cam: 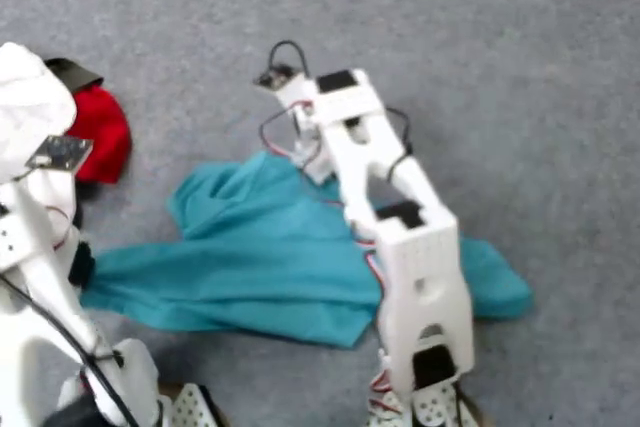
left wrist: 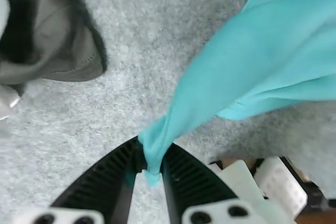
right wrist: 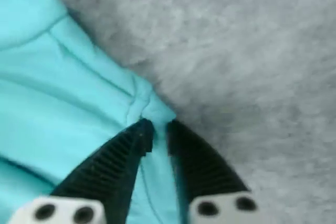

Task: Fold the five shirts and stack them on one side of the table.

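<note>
Teal, one shirt (cam: 250,257) lies spread, pinched by two grippers: left gripper (left wrist: 151,153) and right gripper (right wrist: 158,129).

A grey, felt-covered table (cam: 520,77) carries a crumpled teal cotton shirt (cam: 250,257) spread across its middle; near its left edge lies a bunched red fabric garment (cam: 103,134), touching a black cloth piece (cam: 70,74).

High view looks down; wrist views hug shirt (cam: 270,257).

White plastic arms (cam: 400,237), black and red cables (cam: 288,43); left hand (left wrist: 152,151), right hand (right wrist: 158,129) black, ribbed, screw-fastened.
</note>
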